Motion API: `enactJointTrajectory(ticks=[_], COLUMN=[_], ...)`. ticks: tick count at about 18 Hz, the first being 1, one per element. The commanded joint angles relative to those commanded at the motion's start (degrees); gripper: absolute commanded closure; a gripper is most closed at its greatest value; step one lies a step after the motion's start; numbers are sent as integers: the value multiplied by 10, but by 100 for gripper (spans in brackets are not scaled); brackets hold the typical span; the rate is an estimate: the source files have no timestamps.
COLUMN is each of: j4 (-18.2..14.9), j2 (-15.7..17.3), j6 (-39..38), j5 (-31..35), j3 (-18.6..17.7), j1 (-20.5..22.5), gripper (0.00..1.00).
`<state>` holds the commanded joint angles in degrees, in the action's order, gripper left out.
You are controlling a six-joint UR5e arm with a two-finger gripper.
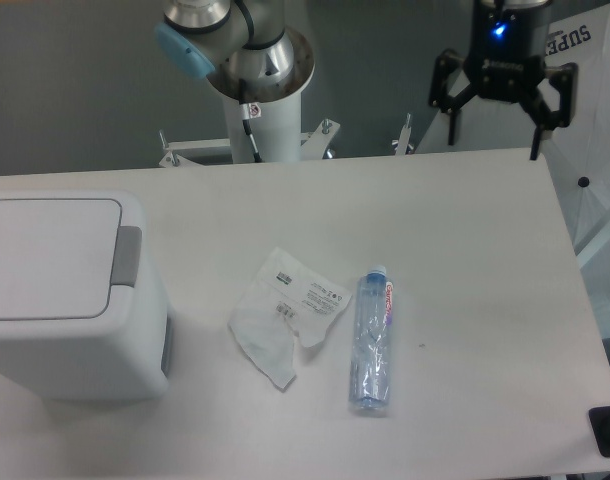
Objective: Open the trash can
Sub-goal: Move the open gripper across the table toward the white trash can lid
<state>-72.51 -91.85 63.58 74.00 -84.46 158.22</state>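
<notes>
The trash can (70,300) is a large boxy white bin at the left edge of the table. Its flat white lid (45,255) lies shut, with a grey push-tab (127,256) on its right side. My gripper (497,125) hangs above the table's far right edge, far from the bin. Its black fingers (451,95) are spread wide and hold nothing.
A crumpled clear plastic wrapper (283,312) lies in the middle of the table (465,250). A clear plastic bottle (371,340) lies on its side just right of it. The arm's white base column (265,110) stands behind the far edge.
</notes>
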Motion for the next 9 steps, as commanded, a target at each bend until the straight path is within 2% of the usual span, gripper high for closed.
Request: enactJointTrajectory(ticks=[9], j4=[1], j2=[-4], j6=[-266], j5=[-5], j3=[0], j1=[-120], gripper=[0])
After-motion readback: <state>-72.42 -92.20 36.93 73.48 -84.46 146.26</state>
